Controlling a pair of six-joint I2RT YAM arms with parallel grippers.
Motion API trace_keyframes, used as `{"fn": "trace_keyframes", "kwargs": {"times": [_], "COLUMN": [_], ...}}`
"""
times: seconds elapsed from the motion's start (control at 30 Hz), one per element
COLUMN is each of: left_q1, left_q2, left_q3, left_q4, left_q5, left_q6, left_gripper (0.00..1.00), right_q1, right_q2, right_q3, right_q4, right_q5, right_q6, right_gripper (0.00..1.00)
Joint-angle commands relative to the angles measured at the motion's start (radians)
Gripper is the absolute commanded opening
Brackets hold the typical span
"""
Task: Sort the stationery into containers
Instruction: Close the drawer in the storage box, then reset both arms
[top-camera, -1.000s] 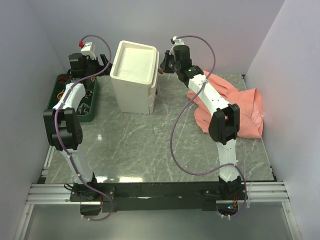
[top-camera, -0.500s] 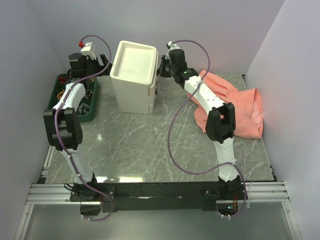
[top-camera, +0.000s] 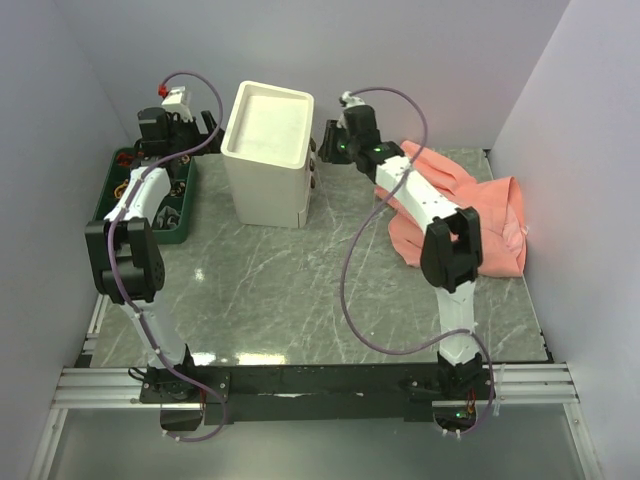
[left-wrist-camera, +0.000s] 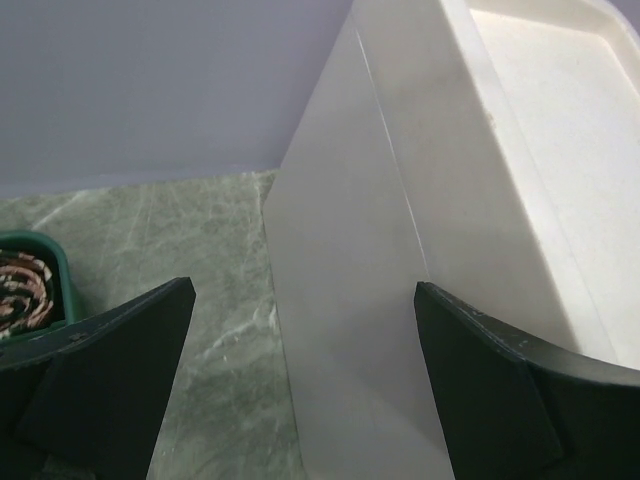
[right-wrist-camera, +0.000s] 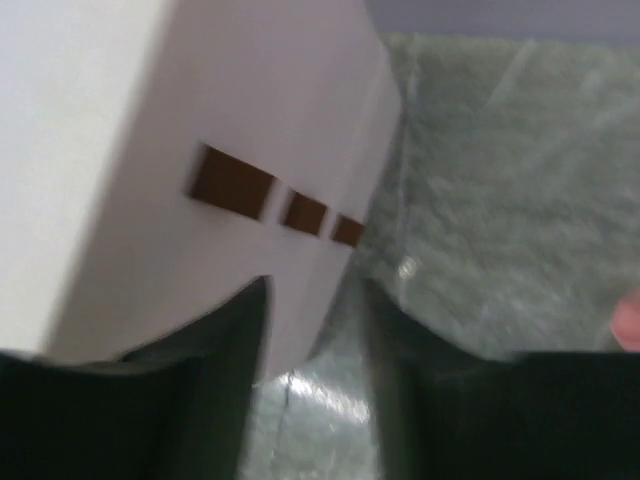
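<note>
The cream-white cabinet (top-camera: 268, 150) stands at the back of the table, and the drawers that are the containers show brown handles (right-wrist-camera: 232, 186) on its right face. My right gripper (top-camera: 323, 141) hovers just off that face. In the blurred right wrist view this gripper (right-wrist-camera: 315, 335) has its fingers apart, with only the cabinet's lower corner and the table between them. My left gripper (top-camera: 206, 128) is at the cabinet's left side and, in its wrist view (left-wrist-camera: 310, 400), stands wide open beside the cabinet's wall. The stationery shows only as small items in the green tray (top-camera: 178, 232), too small to tell apart.
A crumpled pink cloth (top-camera: 490, 215) lies at the right, under the right arm. The green tray (left-wrist-camera: 55, 265) sits against the left wall and holds a brown patterned roll (left-wrist-camera: 20, 290). Walls close in the back and both sides.
My right gripper went in against the cabinet's handle side, then drew back a little, and its jaws have spread apart. The left arm has hardly moved.
</note>
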Motion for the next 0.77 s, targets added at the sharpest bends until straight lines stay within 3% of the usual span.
{"fn": "trace_keyframes", "kwargs": {"times": [0.0, 0.07, 0.1, 0.23, 0.43, 0.73], "left_q1": [0.002, 0.044, 0.056, 0.090, 0.098, 0.101], "left_q2": [-0.123, -0.163, -0.181, -0.264, -0.447, -0.597], "left_q3": [-0.010, -0.018, -0.025, -0.093, -0.287, -0.409], "left_q4": [-0.092, -0.129, -0.138, -0.213, -0.235, -0.284], "left_q5": [0.056, 0.045, 0.038, -0.079, -0.220, -0.208], "left_q6": [0.041, 0.066, 0.076, 0.168, 0.264, 0.244], "left_gripper": [0.99, 0.99, 0.99, 0.99, 0.99, 0.99], "right_q1": [-0.127, -0.196, -0.215, -0.291, -0.284, -0.203], "right_q2": [-0.251, -0.306, -0.357, -0.422, -0.558, -0.839], "right_q3": [-0.167, -0.302, -0.348, -0.521, -0.632, -0.842], "right_q4": [-0.026, -0.024, -0.015, -0.053, -0.066, -0.021], "right_q5": [-0.049, -0.079, -0.101, -0.167, -0.032, 0.000], "right_q6": [-0.041, -0.073, -0.082, -0.171, -0.077, -0.104], "right_gripper": [0.64, 0.78, 1.00, 1.00, 1.00, 1.00]}}
